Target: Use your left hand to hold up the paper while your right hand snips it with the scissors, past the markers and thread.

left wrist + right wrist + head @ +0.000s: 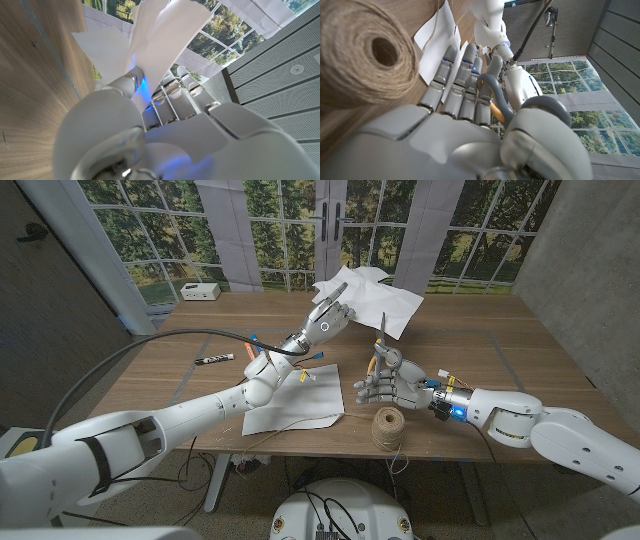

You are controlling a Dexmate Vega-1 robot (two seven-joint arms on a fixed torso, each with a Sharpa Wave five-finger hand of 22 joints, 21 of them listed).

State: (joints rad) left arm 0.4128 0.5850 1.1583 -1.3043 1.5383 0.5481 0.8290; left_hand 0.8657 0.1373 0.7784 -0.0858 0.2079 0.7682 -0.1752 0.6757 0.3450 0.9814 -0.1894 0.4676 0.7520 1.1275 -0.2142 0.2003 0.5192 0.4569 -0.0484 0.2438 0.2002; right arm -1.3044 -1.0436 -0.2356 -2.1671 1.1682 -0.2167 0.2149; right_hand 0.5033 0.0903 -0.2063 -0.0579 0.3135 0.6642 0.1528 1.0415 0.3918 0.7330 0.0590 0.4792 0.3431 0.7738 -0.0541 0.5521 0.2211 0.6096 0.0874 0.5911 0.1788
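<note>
Paper (365, 295): white, creased, raised by left robot hand (328, 317) | scissors (380, 352): upright, gripped by right robot hand (388, 387)

No text, label, brand, number or sign can be read on anything in these views.

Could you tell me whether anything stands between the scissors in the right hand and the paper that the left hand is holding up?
Nothing visible does: the scissors in the right hand point up toward the raised paper across open air.
</note>
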